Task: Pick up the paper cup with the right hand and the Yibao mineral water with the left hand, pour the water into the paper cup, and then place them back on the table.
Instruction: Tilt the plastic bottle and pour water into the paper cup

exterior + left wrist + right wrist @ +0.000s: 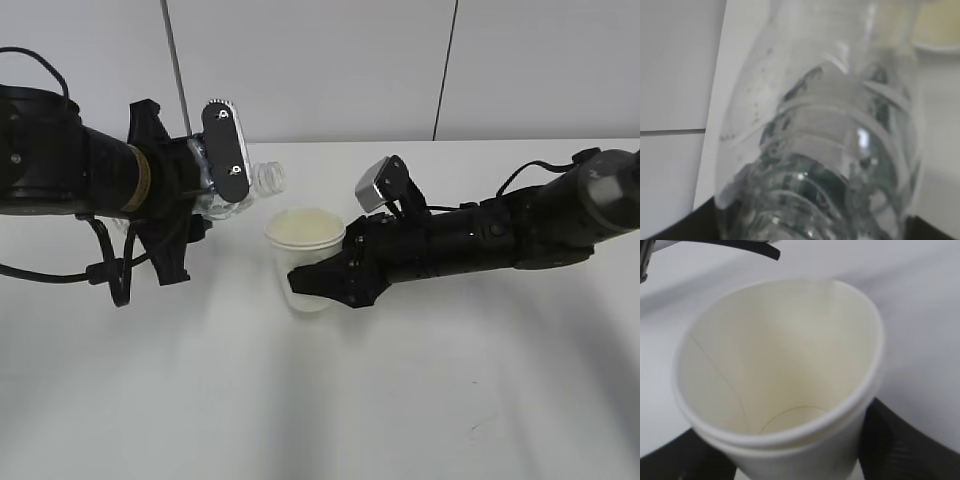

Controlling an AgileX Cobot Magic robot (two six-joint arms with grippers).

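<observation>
Pouring step: tilted clear plastic bottle (pixel 245 185) nears small white paper cup (pixel 305 255).
Left gripper (pixel 200 190) clamps bottle; right gripper (pixel 335 280) clasps cup; next, judged: mouth over rim, tip further.

The paper cup (pixel 305 255) stood upright near the middle of the white table (pixel 300 400), white outside and cream inside, its rolled rim squeezed slightly oval. The right hand (pixel 325 280) clasped its lower wall from the right. Just left of it and higher, the Yibao mineral water (pixel 255 185), a clear uncapped bottle, lay tilted nearly level in the left hand (pixel 200 190), its open neck pointing right toward the cup's rim.
</observation>
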